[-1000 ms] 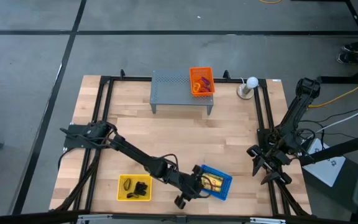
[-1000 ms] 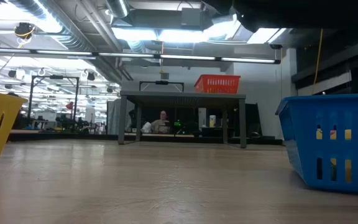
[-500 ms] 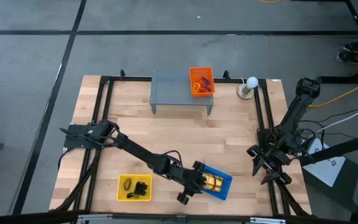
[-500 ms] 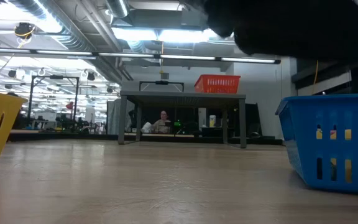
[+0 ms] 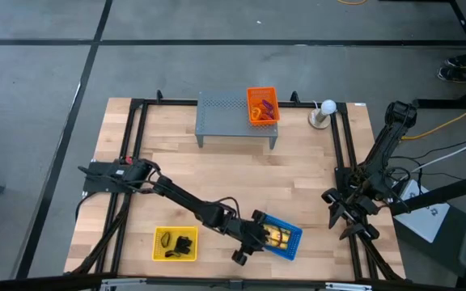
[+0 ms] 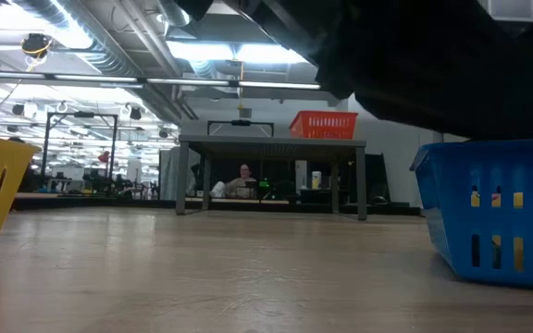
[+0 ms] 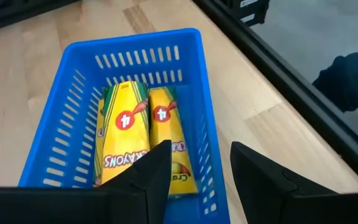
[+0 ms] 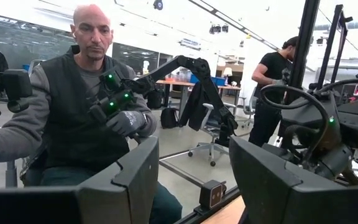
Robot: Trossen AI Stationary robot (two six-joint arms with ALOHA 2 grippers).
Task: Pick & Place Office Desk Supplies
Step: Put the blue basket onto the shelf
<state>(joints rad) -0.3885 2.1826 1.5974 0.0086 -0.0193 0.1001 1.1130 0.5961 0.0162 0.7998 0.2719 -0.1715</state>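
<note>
A blue basket stands near the table's near edge and holds three yellow packets, one lying on top of another. My left gripper hovers open over the basket's near rim, slanting down, with nothing between its fingers. A yellow basket to the left holds black clips. An orange basket with coloured loops sits on the grey shelf at the back. My right gripper waits open at the table's right edge, pointing away from the table.
A white ball on a round stand is at the back right. Black frame rails run along the table's sides. Bare wood lies between the shelf and the near baskets. A seated person shows beyond the table's near edge.
My left gripper has sunk. In the low view its dark bulk has come lower into the picture. Its fingers have stayed apart.
</note>
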